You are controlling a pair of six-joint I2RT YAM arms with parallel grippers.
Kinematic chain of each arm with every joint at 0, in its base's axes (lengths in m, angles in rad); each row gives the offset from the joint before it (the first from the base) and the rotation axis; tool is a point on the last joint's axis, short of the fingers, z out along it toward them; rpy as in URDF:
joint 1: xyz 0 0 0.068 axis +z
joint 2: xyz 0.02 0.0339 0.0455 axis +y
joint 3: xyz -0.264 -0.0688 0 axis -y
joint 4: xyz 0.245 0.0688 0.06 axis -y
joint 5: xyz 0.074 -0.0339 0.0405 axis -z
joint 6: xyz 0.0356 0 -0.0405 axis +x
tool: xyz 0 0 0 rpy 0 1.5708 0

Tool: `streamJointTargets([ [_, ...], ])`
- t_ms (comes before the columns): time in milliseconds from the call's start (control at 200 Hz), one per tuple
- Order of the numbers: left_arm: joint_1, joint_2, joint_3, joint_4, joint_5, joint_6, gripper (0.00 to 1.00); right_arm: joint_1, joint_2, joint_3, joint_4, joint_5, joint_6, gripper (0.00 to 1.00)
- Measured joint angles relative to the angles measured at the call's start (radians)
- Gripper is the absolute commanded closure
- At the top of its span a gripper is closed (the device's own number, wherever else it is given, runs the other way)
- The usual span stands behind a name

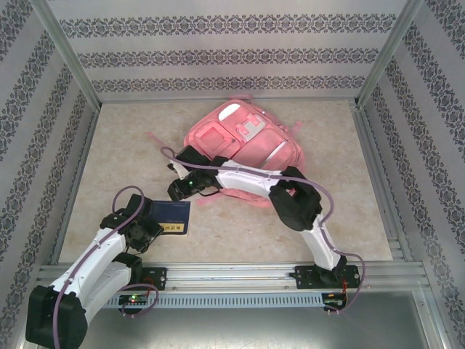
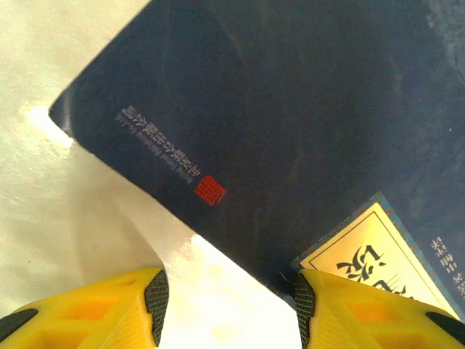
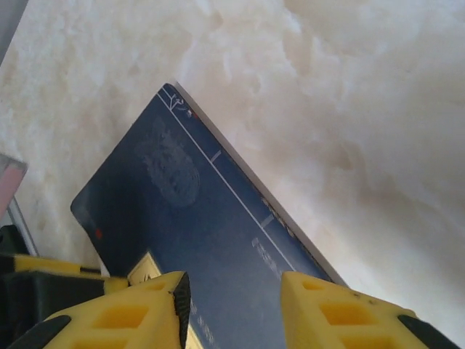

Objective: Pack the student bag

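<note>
While the pink backpack (image 1: 243, 138) lies flat at the far middle of the table (image 1: 116, 160) with its front pockets facing up, you have both arms gathered at a dark blue book (image 1: 171, 216). The book lies flat on the table, near the bag's near-left corner and apart from it.

Your left gripper (image 2: 229, 313) sits at the book's near-left edge. Its yellow fingers (image 2: 123, 309) stand apart with bare table showing between them. The right-hand finger is at the book's edge beside a yellow label (image 2: 378, 254); you cannot tell whether it touches.

Your right arm reaches across the bag's near edge, which puts your right gripper (image 3: 236, 305) over the far side of the book. Its jaws are also apart, with the blue cover showing in the gap and nothing clamped.
</note>
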Motion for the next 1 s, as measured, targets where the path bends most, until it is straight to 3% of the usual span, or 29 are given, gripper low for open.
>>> streamJointTargets([
  [240,0.015,-0.009,-0.024,0.024,0.007,-0.049,0.49,0.003,0.203,0.244,-0.163,-0.021,-0.062,0.53],
  [515,0.018,-0.013,-0.028,0.026,0.010,-0.059,0.49,0.003,0.247,0.290,-0.232,-0.071,-0.109,0.52],
  [854,0.019,-0.017,-0.029,0.026,0.019,-0.043,0.51,0.000,0.087,-0.034,-0.100,-0.208,-0.132,0.54],
  [999,0.025,0.004,-0.019,0.019,0.030,-0.011,0.58,0.000,0.027,-0.165,-0.029,-0.294,-0.113,0.54],
])
